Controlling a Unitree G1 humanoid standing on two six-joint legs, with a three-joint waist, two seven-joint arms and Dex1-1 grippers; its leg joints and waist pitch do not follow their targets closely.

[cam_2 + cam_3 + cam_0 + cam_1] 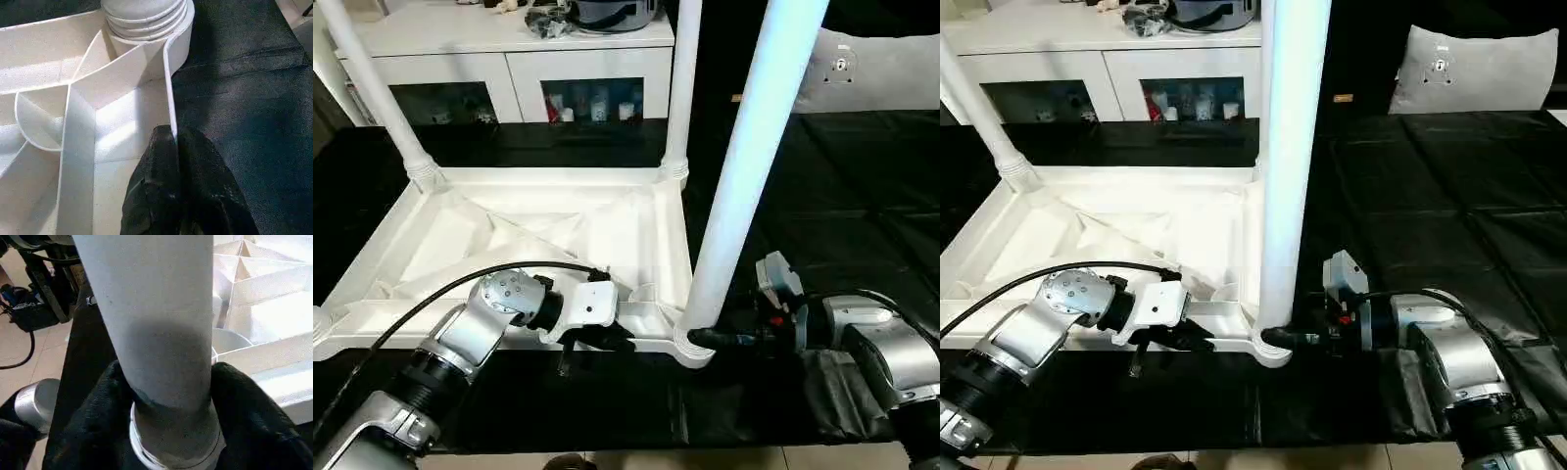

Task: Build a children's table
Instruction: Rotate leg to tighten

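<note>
The children's table (538, 230) lies upside down on black cloth, ribbed underside up. White legs stand in its far left (377, 93), far right (680, 88) and near right (754, 147) corner sockets. My left gripper (607, 338) is at the table's near rim, and the left wrist view shows its black fingers (156, 166) shut on that thin rim wall (168, 88). My right gripper (705, 340) reaches in from the right at the base of the near right leg. Its fingers (244, 396) hug that leg (156, 308) on both sides, just above the socket collar.
A white cabinet with glass doors (509, 69) stands behind the table. A grey cushion (1474, 69) lies at the back right. Black cloth (842, 196) stretches out to the right of the table. The work surface's front edge (705, 452) runs just below my forearms.
</note>
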